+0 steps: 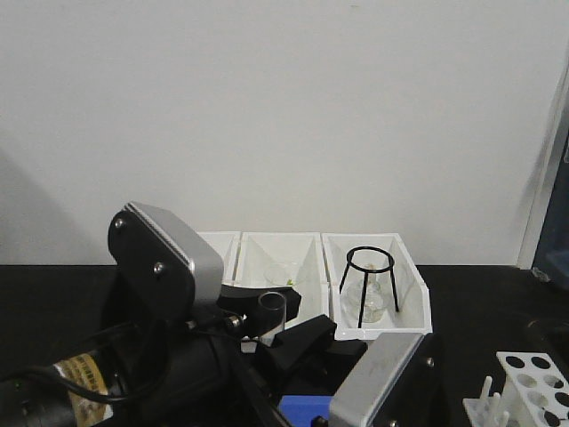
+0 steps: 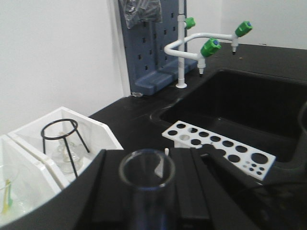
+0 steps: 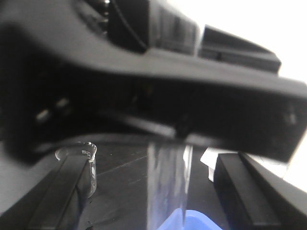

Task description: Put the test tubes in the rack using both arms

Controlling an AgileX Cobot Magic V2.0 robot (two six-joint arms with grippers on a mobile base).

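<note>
Gripping an upright glass test tube [image 2: 146, 194] near its open rim, the left end effector [image 2: 147, 156] holds it between the spread, apparently non-touching fingers of the right end effector [image 3: 154, 167]. The white rack [image 2: 218, 148] sits on the black worktop [image 2: 134, 115] beside the sink [image 2: 249, 105].

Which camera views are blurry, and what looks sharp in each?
Front view: evenly lit, soft. Left wrist view: the test tube near the lens is blurred, the rack sharp. Right wrist view: heavily blurred, the tube a smear; only the beaker, the blue object and the white bin's edge read clearly.

Bright even light; heavy blur in right-wrist view.
</note>
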